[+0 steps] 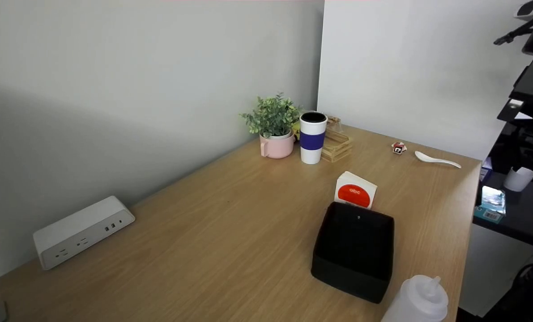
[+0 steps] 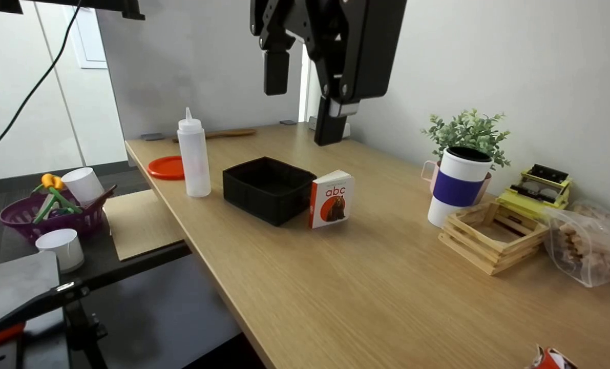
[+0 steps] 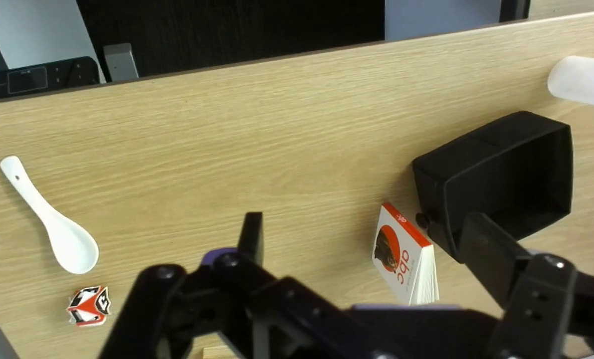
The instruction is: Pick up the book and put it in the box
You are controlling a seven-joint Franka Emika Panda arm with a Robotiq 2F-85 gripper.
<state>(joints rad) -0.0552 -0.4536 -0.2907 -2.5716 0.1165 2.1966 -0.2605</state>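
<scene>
Currently, in an exterior view, book (image 1: 356,191) is standing upright beside box (image 1: 349,279). In an exterior view, gripper (image 2: 302,118) is hovering above table (image 2: 386,287), jaws wide apart, holding nothing. Wrist view: spoon (image 3: 60,227) is lying well apart from book.

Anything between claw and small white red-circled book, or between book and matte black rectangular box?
Nothing visible between the open claw and white book. Between book and black box, only a small dark knob, seemingly the box's own; then its near wall.
</scene>
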